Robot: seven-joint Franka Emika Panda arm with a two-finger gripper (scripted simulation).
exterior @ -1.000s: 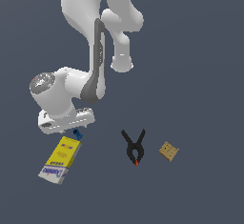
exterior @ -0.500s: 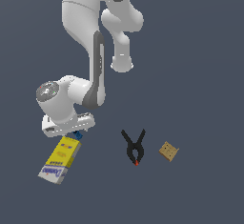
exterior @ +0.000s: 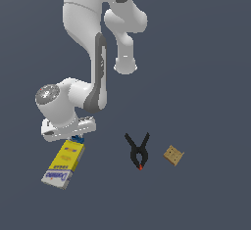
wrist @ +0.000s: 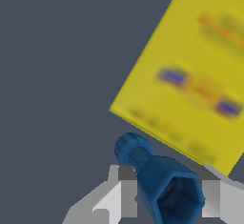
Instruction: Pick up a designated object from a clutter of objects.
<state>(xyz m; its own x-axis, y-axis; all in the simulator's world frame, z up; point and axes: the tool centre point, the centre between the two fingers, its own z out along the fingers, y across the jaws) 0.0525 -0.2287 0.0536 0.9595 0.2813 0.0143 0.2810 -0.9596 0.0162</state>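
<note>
The tool (wrist: 164, 197) sits low over the desk (exterior: 206, 77), its pale grey fingers (wrist: 116, 194) standing on either side of the dark-blue peg (wrist: 162, 185) with their inner faces against its flanks, so it reads as clamped on the peg, though the exact contact is hard to confirm. In the wrist view the peg is a smooth, glossy blue piece: a narrow ribbed neck ending in a small rounded knob, widening toward the camera into a faceted body with a hollow socket. In the exterior view only a sliver of blue (exterior: 76, 138) shows beneath the white hand. The arm (exterior: 93, 43) is smooth white with dark joint bands; it drops steeply from above, bends at a rounded elbow and folds down so the wrist points at the desk. Just beyond the tool, almost touching the peg's knob, lies the yellow box (exterior: 63, 164), a flat rectangular carton with blurred blue and orange print and a white end panel. Well apart from the tool, toward the exterior view's right, rests the black clamp (exterior: 138, 150), its two handles splayed in a V and its tip red. Farther out still sits the tan block (exterior: 173, 155), small, squarish and wood-coloured. The desk is a plain matte slate-grey surface.
</note>
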